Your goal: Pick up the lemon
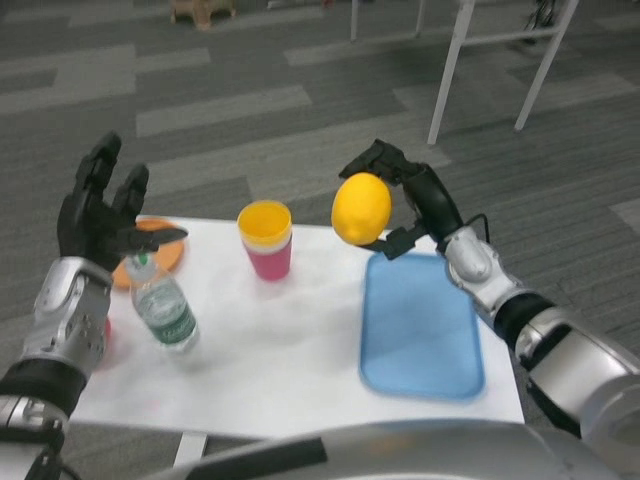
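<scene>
Right hand [405, 200] grips the lemon [361, 208] above the blue tray [420, 330] (nothing on it); stacked cups [266, 238], bottle [163, 305] and orange plate [160, 255] sit leftward; left hand [100, 215] open, fingers spread.

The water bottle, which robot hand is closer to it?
Left. The left hand hovers open just above the water bottle; the right hand is far across the table, holding the lemon.

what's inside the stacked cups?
Nothing visible. The yellow cup sits nested in the pink cup; only its yellow inner wall near the rim shows. Its bottom is hidden by the viewing angle, so small contents can't be ruled out.
</scene>
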